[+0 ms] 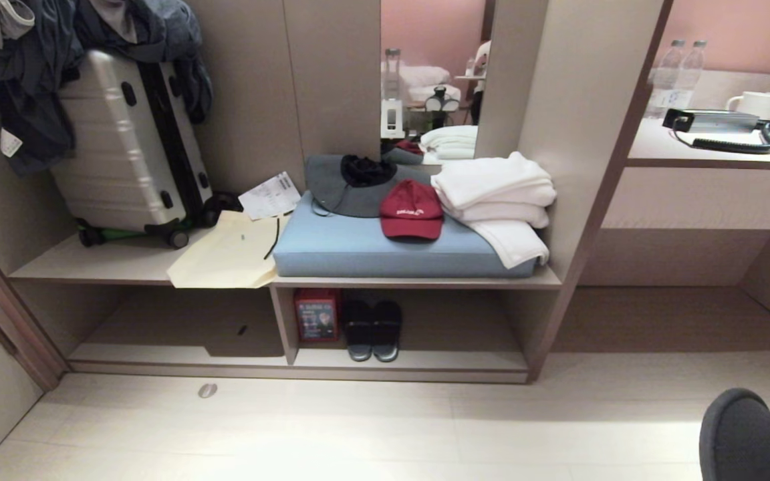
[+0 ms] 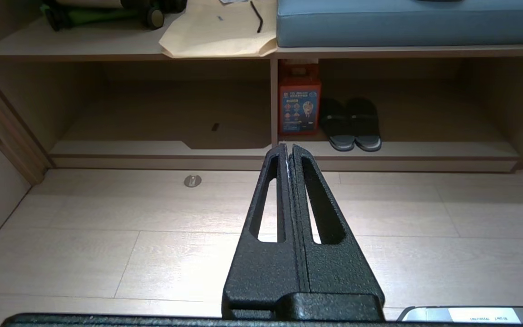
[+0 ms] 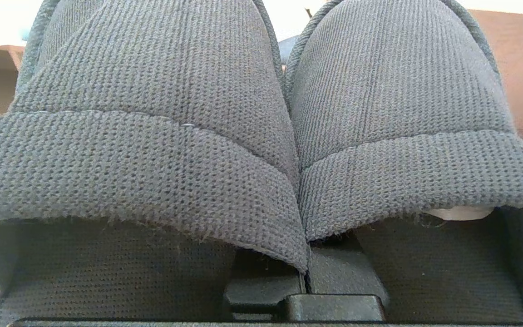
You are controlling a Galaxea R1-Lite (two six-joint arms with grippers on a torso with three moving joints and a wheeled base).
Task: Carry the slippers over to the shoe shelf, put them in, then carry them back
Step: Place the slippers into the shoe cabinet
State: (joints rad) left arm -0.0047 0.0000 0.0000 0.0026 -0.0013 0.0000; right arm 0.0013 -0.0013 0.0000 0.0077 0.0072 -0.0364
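A: What has the right gripper (image 3: 307,272) got?
B: Its fingers are clamped together on the two grey slippers (image 3: 261,136), held side by side.
A: And the left gripper (image 2: 288,150)?
B: Fully closed, empty, facing the shoe shelf (image 2: 379,159), where two dark slides (image 2: 351,123) sit.

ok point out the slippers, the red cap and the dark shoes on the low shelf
slippers (image 3: 152,150): right wrist view, on the band of one slipper
red cap (image 1: 412,208): head view, on its crown
dark shoes (image 2: 351,123): left wrist view, where the pair meets
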